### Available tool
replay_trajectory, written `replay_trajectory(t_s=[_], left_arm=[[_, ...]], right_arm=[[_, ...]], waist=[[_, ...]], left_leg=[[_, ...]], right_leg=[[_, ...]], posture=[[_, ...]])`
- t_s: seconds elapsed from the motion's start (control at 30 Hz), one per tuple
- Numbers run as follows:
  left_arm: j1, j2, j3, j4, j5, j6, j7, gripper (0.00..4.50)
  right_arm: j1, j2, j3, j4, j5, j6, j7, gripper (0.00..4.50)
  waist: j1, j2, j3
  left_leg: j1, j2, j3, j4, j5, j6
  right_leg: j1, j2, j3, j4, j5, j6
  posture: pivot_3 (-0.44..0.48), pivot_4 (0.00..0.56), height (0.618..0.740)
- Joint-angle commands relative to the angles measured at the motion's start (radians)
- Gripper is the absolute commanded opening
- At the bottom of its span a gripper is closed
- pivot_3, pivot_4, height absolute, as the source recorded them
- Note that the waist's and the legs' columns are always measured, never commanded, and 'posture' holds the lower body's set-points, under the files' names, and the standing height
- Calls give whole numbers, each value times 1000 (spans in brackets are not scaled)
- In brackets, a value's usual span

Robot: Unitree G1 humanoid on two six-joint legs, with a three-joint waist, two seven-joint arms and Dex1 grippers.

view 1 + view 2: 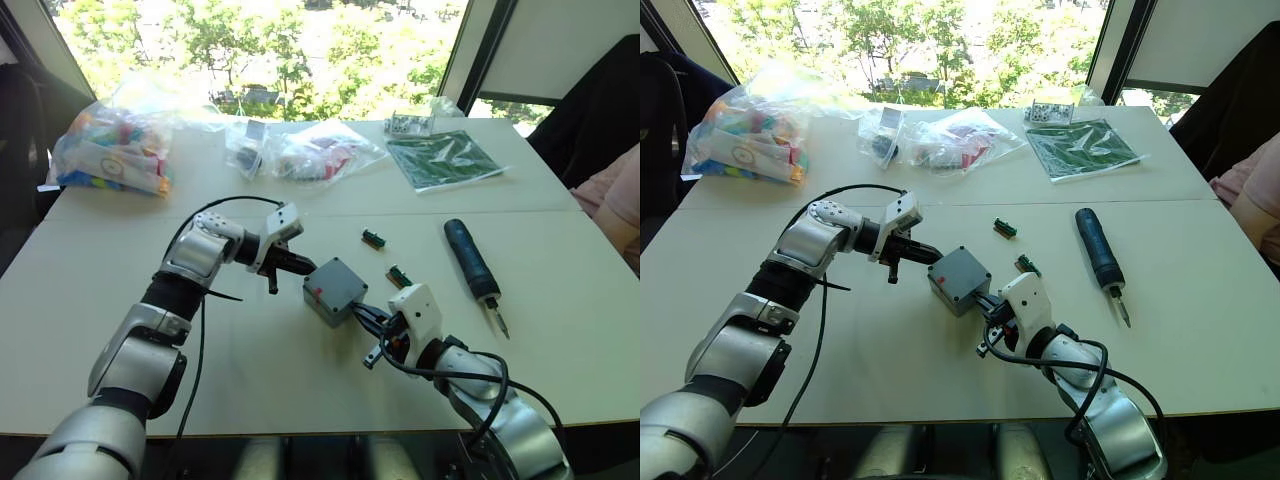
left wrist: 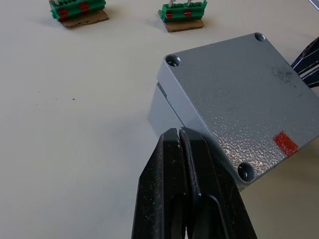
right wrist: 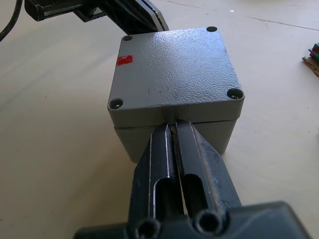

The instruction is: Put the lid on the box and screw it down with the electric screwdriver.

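Both sets of fingers closed and pressed to opposite sides of the lidded box; the screwdriver lies apart.

The left gripper (image 2: 178,137) has its fingers shut together, empty, their tips touching the box (image 1: 335,290) just below the seam, and the right gripper (image 3: 174,127) has its fingers likewise shut and butted against the seam on the opposite side. Neither grasps anything; judging by this, they pinch the box between them to square the lid (image 3: 172,69) and keep it from sliding. The lid already sits on the box, a red mark on its top and screw holes in the corners. The electric screwdriver (image 1: 472,260) lies on the tabletop (image 1: 250,370) well to the robot's right, unheld, so screwing is not yet begun. Two small green connectors (image 2: 77,9) lie beyond the box.
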Motion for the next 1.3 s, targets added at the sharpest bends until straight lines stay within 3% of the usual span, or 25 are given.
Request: replay_trajectory(t_s=[0.03,0.8,1.3], left_arm=[[9,4,-13,-32,6,-25,-18,0],[-44,0,25,53,21,-76,23,0],[-7,-19,18,-49,-21,1,-3,0]], right_arm=[[-4,-1,-19,-49,21,-21,5,63],[1,-10,-30,-54,32,-24,11,63],[-14,-3,-42,-79,43,-6,1,63]], waist=[[0,0,0],[1,0,0],[0,0,0]], left_leg=[[0,0,0,0,0,0],[0,0,0,0,0,0],[0,0,0,-1,0,0]], right_leg=[[0,0,0,0,0,0],[0,0,0,0,0,0],[0,0,0,0,0,0]], posture=[[0,150,740],[0,150,740],[0,150,740]])
